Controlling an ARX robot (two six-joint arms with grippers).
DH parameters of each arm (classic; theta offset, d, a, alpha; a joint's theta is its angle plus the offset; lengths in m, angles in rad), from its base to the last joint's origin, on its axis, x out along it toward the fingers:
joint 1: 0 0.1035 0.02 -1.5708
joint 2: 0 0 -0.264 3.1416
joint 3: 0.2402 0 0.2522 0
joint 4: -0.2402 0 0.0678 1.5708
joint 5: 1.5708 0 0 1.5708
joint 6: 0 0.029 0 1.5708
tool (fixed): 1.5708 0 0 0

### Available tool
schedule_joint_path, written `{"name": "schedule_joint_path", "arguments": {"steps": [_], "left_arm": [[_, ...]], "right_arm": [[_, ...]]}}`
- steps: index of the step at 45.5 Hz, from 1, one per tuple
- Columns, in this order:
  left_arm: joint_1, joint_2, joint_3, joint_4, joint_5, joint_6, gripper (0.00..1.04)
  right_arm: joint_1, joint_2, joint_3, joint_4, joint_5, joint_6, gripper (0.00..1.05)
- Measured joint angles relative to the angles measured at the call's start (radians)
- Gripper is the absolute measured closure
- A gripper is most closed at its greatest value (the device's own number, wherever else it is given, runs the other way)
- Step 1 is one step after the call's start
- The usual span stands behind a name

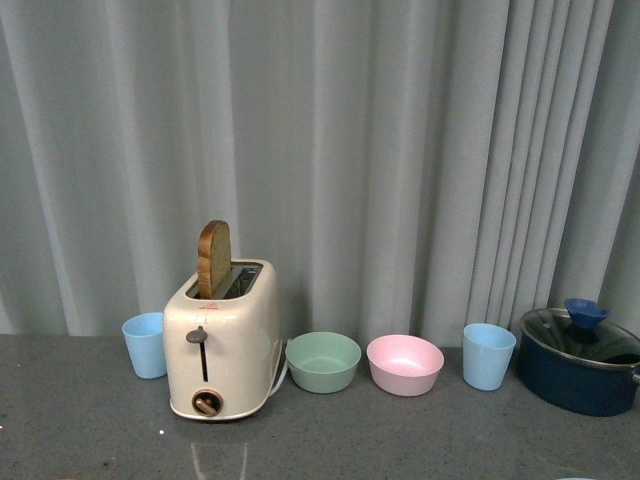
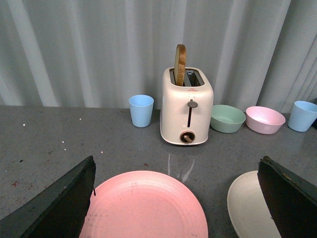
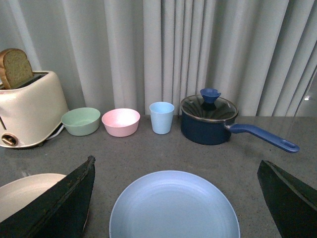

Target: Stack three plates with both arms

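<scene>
On the surface (image 1: 80, 430), along the curtain (image 1: 400, 150), left to right: cup (image 1: 146, 345), toaster (image 1: 222, 345) with bread (image 1: 213, 258) in its slot, bowl (image 1: 323, 361), second bowl (image 1: 405, 364), second cup (image 1: 488, 355), pot (image 1: 580, 375). Before them lie the left plate (image 2: 143, 208), middle plate (image 2: 247, 208) and right plate (image 3: 173, 208), side by side.

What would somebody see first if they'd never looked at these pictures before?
Probably the cream toaster with a slice of bread sticking up, standing by the grey curtain beside a green bowl. Then, lying flat on the table, come a big pink plate in front of the toaster, a cream plate beside it, and a light blue plate nearer than the dark blue pot.
</scene>
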Motion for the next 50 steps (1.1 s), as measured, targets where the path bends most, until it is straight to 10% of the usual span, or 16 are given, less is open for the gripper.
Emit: {"name": "schedule_joint_path", "arguments": {"steps": [43,50], "left_arm": [[0.000,0.000,0.000,0.000,0.000,0.000,0.07],[0.082,0.287,0.174,-0.360,0.327,0.121,0.07]], "right_arm": [[0.000,0.000,0.000,0.000,0.000,0.000,0.07],[0.000,0.000,0.000,0.000,-0.004,0.000,0.07]]}}
